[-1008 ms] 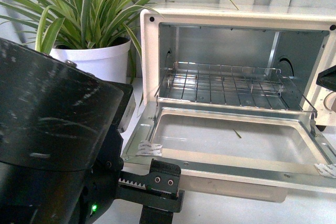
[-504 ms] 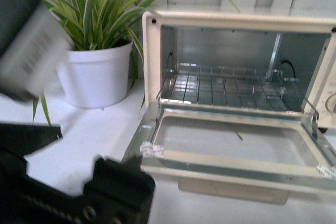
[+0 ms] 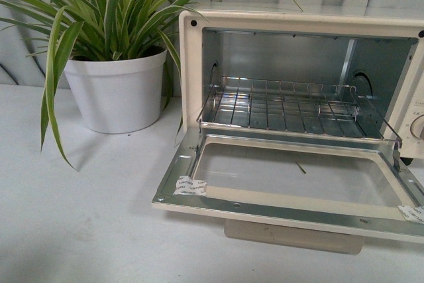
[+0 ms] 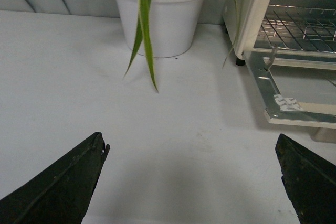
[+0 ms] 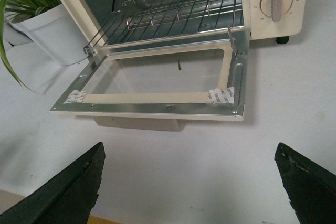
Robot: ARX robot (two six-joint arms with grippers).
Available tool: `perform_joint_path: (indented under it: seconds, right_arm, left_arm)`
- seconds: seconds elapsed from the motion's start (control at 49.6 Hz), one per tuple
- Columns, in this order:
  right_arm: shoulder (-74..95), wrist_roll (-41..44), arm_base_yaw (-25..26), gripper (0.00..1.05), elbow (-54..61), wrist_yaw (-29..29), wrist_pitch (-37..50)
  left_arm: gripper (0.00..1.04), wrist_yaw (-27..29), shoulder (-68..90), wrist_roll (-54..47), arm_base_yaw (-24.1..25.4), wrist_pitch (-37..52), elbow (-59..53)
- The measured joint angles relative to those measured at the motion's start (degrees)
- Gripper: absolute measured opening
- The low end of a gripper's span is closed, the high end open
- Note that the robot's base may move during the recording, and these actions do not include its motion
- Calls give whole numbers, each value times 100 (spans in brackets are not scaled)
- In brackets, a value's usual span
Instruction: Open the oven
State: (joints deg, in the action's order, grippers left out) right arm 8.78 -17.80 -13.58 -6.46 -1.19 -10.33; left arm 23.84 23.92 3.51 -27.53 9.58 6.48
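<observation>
Oven point(image 3: 298, 97) sits centre-right of the front view on the white bench point(image 3: 79, 230); door point(image 3: 291, 183) is folded fully down and lies roughly flat, glass up; wire rack point(image 3: 285, 107) and metal cavity exposed; task looks done, judging from how it lies.

Left gripper point(image 4: 191, 182): jaws spread wide, nothing between them, over bare bench in the lower part of its wrist view; door corner shows at right of that frame, well apart. Right gripper point(image 5: 191, 182): jaws likewise wide apart and empty, lower part of its wrist view, facing the door's front edge, not touching. Neither arm shows in the front view.

Risks, my read:
- the flat door sticks out toward both arms; a low sweep could clip its edge, slam it up or shove the oven on its small feet;
- potted plant point(image 3: 116, 84) is just beside the oven at upper left of the front view; long leaves hang over the bench and could snag the left arm;
- tape scraps point(image 5: 223, 95) on the door corners may catch a fingertip.

Hard to see:
- handle sits under the door; only a cream block shows below its front edge;
- timer knob point(image 5: 276, 1) is clear only in the right wrist view; cut off at the right edge in front view;
- oven's right side is out of the front frame; hinge state unclear.
</observation>
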Motion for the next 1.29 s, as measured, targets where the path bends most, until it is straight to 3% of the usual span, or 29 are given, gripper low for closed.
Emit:
perform_joint_path:
  seconds: [0.181,0.363,0.403,0.464,0.524,0.625,0.706,0.766,0.827,0.907,1.29]
  right_arm:
    - [-214,-66,181,95,249,-107,195]
    - [-258,-114,221,95,258,-107,225]
    - [-361,81,111,92,356,273,479]
    - [-538,564,20,83,564,994,970]
    - [-680,1034,70,73,601,1309,1130]
    - [-774,1572,391,47,603,1027,1119]
    - [-841,1683,1060,30,603,208,1032]
    - [-857,1711,1311,15,603,184,1032]
    - [-857,1727,1333,1,603,142,1029]
    - [-857,1755,1335,1,603,131,1027]
    - [-857,1755,1340,1,603,129,1027]
  left_arm:
    - [98,-138,-870,131,444,-708,-94]
    - [98,-151,-946,173,487,-732,-96]
    - [96,-107,-1047,107,463,-684,-131]
    - [87,-184,-1351,-42,507,-614,-271]
    - [76,-422,-1716,-133,675,-647,-378]
    - [51,-927,-2046,-236,1233,-745,-466]
    - [33,-1237,-2214,-262,1543,-826,-575]
    - [19,-1405,-2284,-284,1751,-857,-575]
    - [5,-2135,-2347,-299,2258,-942,-575]
    - [4,-2299,-2369,-308,2697,-955,-575]
    - [4,-2363,-2374,-308,2730,-957,-575]
